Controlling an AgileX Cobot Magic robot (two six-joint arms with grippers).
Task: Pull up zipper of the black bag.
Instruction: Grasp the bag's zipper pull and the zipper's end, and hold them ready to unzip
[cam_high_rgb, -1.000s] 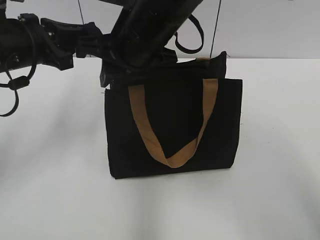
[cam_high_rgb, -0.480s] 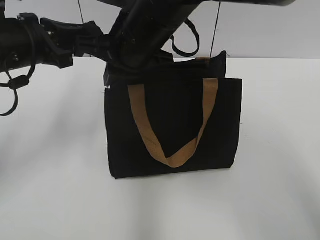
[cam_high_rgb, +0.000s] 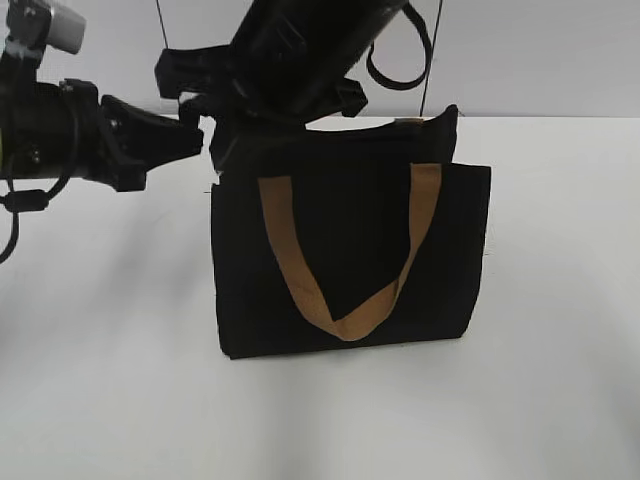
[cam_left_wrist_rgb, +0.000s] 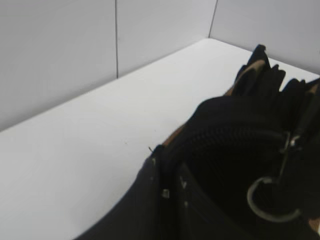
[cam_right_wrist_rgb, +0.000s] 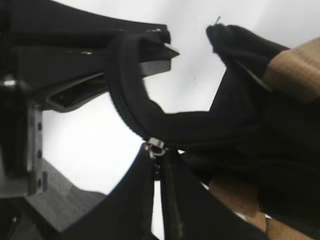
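Black fabric tote bag (cam_high_rgb: 350, 260) stands centre-frame on white worktop (cam_high_rgb: 540, 400); both hands are closed on its top edge.

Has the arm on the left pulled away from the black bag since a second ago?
No. The left gripper has moved down but is still at the black bag's upper left corner.

Soft even light; blurry wrist views

White tabletop (cam_high_rgb: 560, 400), pale grey panelled wall (cam_left_wrist_rgb: 60, 55).
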